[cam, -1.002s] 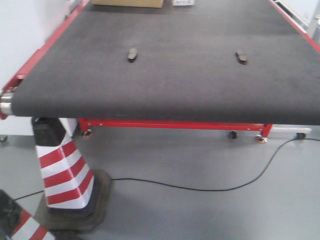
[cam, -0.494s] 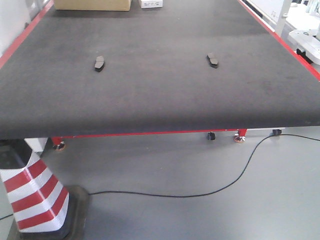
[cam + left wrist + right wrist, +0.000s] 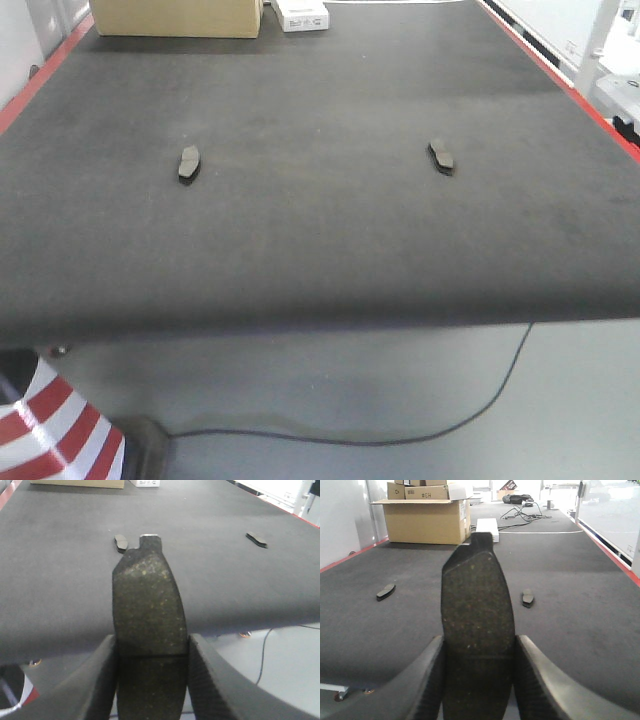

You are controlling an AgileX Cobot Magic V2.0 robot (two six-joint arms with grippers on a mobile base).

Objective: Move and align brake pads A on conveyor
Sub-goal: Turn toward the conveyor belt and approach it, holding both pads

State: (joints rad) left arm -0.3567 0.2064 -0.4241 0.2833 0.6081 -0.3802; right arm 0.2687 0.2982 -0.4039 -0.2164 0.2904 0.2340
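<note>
1. Dark-grey speckled curved brake pad (image 3: 149,630) clamped upright between my left gripper (image 3: 150,680) fingers.
2. Second same-looking grey pad (image 3: 477,630) gripped by my right gripper (image 3: 479,680).
3. Two more small flat dark pads (image 3: 189,163) (image 3: 441,156) lie well apart on charcoal fabric conveyor belt (image 3: 320,250) ahead of both grippers.
4. Tan cardboard box (image 3: 178,17) at far end.

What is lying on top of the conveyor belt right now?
Two brake pads lie apart on the belt, with a cardboard box and a white box at its far end. Each arm's jaws hold another pad.
</note>
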